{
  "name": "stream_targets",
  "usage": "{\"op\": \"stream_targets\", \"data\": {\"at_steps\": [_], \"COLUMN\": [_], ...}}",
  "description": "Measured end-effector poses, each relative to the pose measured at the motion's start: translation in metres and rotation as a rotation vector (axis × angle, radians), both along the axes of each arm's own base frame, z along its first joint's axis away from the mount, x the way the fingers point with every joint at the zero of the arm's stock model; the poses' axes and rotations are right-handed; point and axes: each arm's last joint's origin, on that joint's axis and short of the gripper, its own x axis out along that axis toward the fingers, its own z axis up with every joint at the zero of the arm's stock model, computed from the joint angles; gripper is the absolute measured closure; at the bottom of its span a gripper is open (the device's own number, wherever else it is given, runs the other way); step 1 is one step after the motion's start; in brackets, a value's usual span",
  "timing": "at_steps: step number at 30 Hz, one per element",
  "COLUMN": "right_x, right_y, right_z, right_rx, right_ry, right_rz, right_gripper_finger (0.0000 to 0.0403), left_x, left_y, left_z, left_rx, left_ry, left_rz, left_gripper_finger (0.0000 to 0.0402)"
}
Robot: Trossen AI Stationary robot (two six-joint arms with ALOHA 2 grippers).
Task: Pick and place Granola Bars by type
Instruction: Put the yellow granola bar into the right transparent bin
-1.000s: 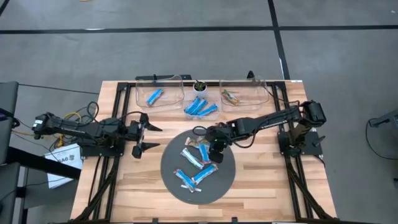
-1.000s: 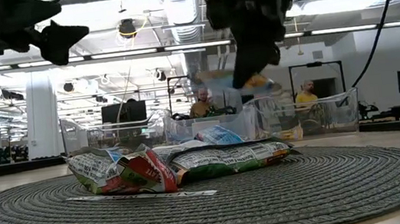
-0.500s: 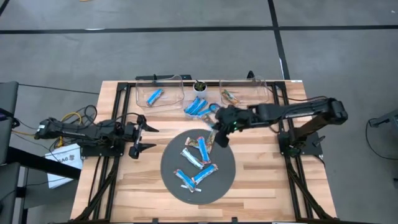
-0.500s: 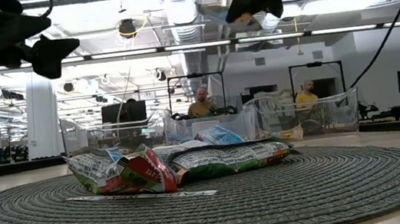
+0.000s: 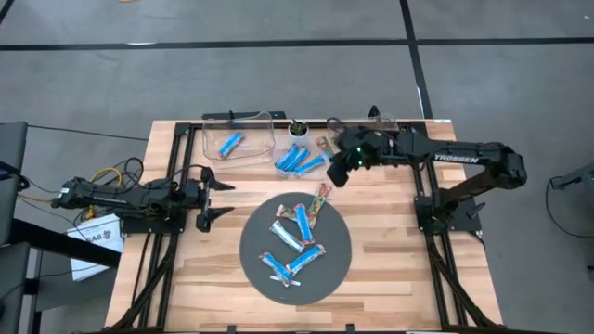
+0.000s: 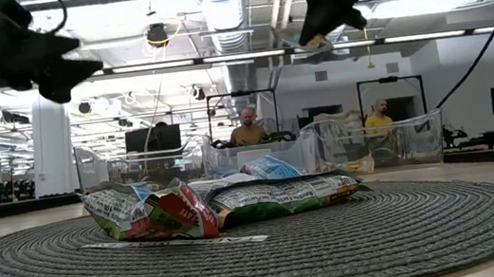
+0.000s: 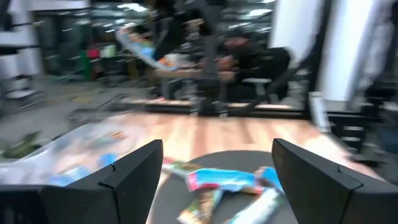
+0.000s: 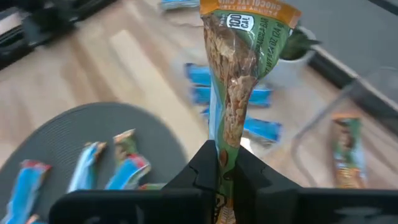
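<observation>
My right gripper (image 5: 336, 160) hangs high over the table's far middle, next to the right clear bin (image 5: 397, 130). It is shut on a green-and-tan granola bar (image 8: 239, 81), which also shows in the low view (image 6: 313, 44). Several blue-and-white bars (image 5: 295, 239) and two tan bars (image 5: 321, 197) lie flat on the round grey mat (image 5: 339, 271). Some blue bars (image 5: 299, 160) lie in a small clear bin between the left and right bins, and one blue bar (image 5: 230, 144) lies in the left bin (image 5: 212, 139). My left gripper (image 5: 212, 197) waits open at the table's left. My right gripper pinches one end of the green-and-tan bar (image 8: 219, 146) between its two fingers (image 8: 245, 165). The fingers slant downward, coming from the table's right. The bar sticks out ahead of the fingertips, in line with the fingers, lifted clear of the mat and table.
A small potted plant (image 5: 298, 128) stands between the left and right bins at the far edge. The right bin holds another tan bar (image 8: 345, 149). Bare wood lies on the table's near left and near right. People stand in the room behind (image 6: 250, 128).
My right gripper has risen off the mat with the green-and-tan bar and swung toward the table's far edge and the right bin, staying shut. The bar is now lifted clear and high. My left gripper has barely moved.
</observation>
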Motion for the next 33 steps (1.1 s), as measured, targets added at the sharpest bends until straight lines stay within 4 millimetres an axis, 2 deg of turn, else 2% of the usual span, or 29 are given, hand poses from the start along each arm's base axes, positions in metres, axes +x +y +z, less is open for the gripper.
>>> {"op": "stream_targets", "data": {"at_steps": [5, 12, 20, 28, 33], "right_x": [-0.008, -0.028, -0.045, -0.039, -0.035], "right_y": [-0.031, -0.072, -0.105, -0.127, -0.139], "right_z": [-0.003, -0.005, -0.015, -0.051, -0.071], "right_rx": [-0.005, 0.002, 0.032, 0.089, 0.115], "right_ry": [0.019, 0.055, 0.128, 0.293, 0.367], "right_rz": [-0.097, -0.251, -0.376, -0.384, -0.38], "right_gripper_finger": [0.0383, 0.0393, 0.0382, 0.0392, 0.0385], "left_x": [0.0, 0.0, -0.001, 0.0, 0.0], "left_y": [0.004, 0.004, 0.004, 0.001, 0.0], "left_z": [-0.003, -0.01, -0.016, -0.018, -0.018], "left_rx": [-0.021, -0.013, -0.029, -0.004, -0.002], "left_ry": [0.03, 0.098, 0.161, 0.178, 0.185], "left_rz": [0.129, 0.126, 0.125, 0.052, 0.016], "left_gripper_finger": [0.0107, 0.0107, 0.0107, 0.0107, 0.0107]}}
